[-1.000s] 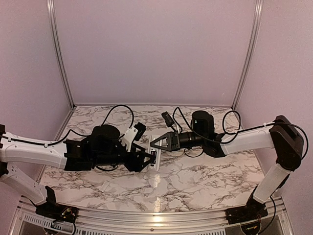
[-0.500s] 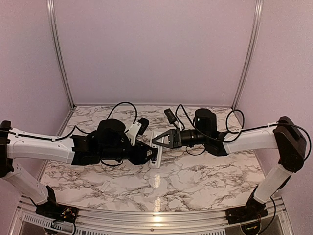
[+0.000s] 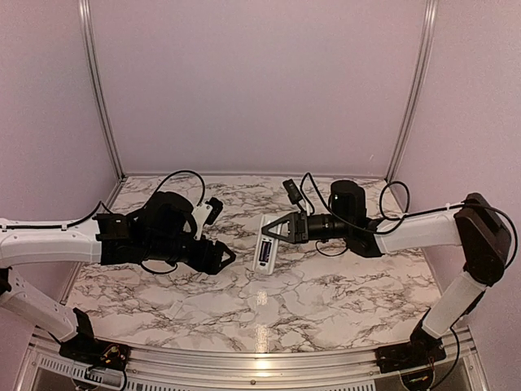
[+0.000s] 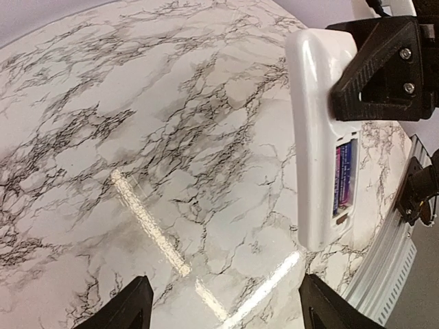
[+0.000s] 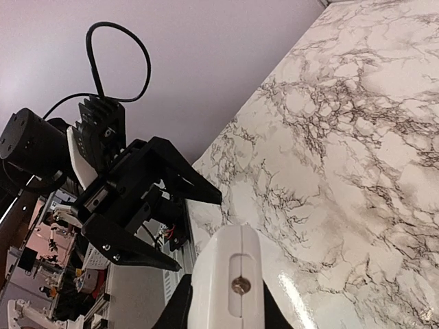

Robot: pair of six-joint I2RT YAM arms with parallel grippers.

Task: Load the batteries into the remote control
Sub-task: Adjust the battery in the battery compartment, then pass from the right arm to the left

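The white remote control (image 3: 265,251) hangs above the middle of the marble table, with my right gripper (image 3: 269,234) shut on its upper half. In the left wrist view the remote control (image 4: 312,151) shows an open compartment, where the batteries (image 4: 343,175), in blue and purple wrappers, lie side by side. My left gripper (image 3: 228,259) stands open to the left of the remote, apart from it, with nothing between its fingers (image 4: 134,305). In the right wrist view the remote's end (image 5: 226,274) fills the gap in my right gripper (image 5: 226,315), and the left gripper (image 5: 147,205) faces it.
A small pale flat piece (image 3: 181,309) lies on the table near the front left. The metal rail (image 3: 260,362) runs along the near edge. Lilac walls and corner posts (image 3: 98,90) close the back and sides.
My left gripper has drawn back to the left, away from the remote, and its jaws have opened wider. The right gripper has shifted slightly right and back with the remote.
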